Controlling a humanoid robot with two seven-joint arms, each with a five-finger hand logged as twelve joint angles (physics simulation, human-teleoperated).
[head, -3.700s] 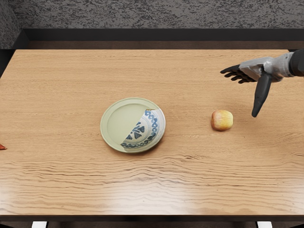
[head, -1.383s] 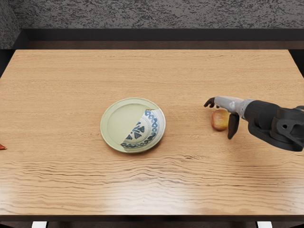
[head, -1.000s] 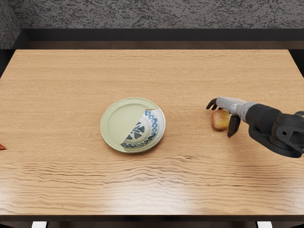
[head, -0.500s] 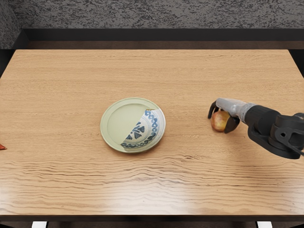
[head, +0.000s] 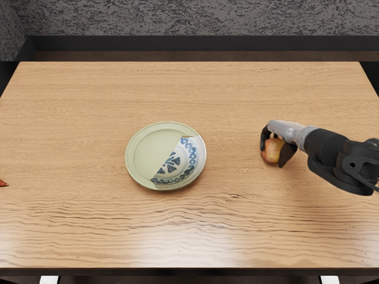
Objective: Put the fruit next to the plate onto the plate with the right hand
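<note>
Right hand (head: pixel 283 137): dark fingers clasped around the small yellow-red apple (head: pixel 272 151), held under the palm, apparently low on the light wooden table (head: pixel 177 89). Advice: confirm a firm wrap, then lift straight up before travelling. The round green, blue-patterned plate (head: pixel 132 155) lies well off toward the fingertips' side, with bare tabletop between and the table edge behind the forearm.

Only one arm is seen, coming in from the right edge. The right hand (head: pixel 282 132) is covered across its back by a pale silver-grey shell, smooth and faintly glossy. Slender, segmented black fingers (head: pixel 286 155) are joined to this shell. Behind the wrist, the forearm (head: pixel 331 155) is built from bulky, rounded housings in dark grey to black, matt in finish. A ring-shaped collar near the right edge is outlined by lighter rims.
</note>
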